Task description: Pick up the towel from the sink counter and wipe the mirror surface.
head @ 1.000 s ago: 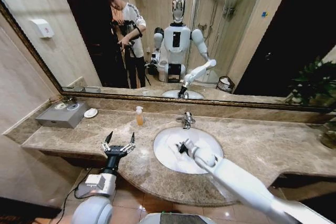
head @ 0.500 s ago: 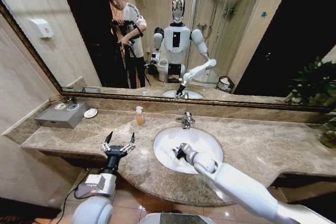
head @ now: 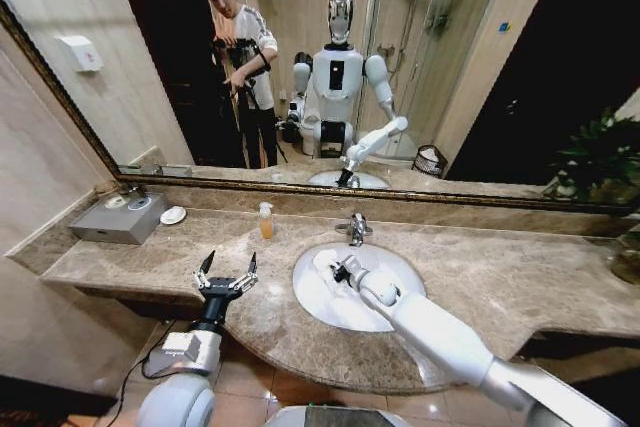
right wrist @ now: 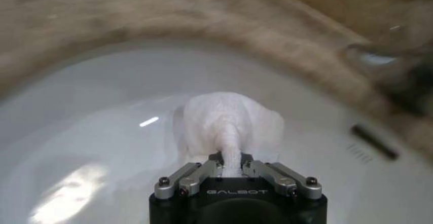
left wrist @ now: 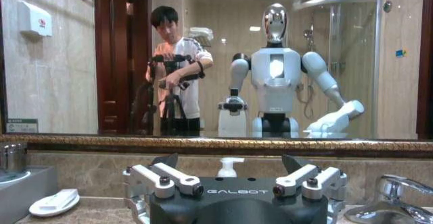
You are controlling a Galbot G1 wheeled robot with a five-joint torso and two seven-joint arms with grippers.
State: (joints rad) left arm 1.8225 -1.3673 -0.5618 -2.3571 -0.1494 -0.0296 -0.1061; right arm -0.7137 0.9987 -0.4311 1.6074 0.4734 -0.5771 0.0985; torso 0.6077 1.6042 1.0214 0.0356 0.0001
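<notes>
Towel (right wrist: pixel 230 125) pinched in right hand (right wrist: pixel 230 167), over basin (right wrist: pixel 101 133).

The sink counter (head: pixel 520 277) is polished, mottled brown-beige marble. Its basin (head: pixel 318 299) is glossy white ceramic, the faucet (head: pixel 356 229) shiny chrome. The towel (right wrist: pixel 230 125) is soft, matt white cloth, nappy in texture. The mirror surface (head: pixel 470 67) is smooth reflective glass.

Left gripper (left wrist: pixel 230 164) at 6 o'clock, fingers spread wide, nothing between them. Mirror surface (left wrist: pixel 223 62) spans 9 to 3 o'clock above its bronze frame, reflecting the robot. Soap pump bottle (left wrist: pixel 230 167) stands just beyond the gripper. Soap dish (left wrist: pixel 56 202) at 8 o'clock, chrome faucet (left wrist: pixel 396 203) at 4 o'clock.
</notes>
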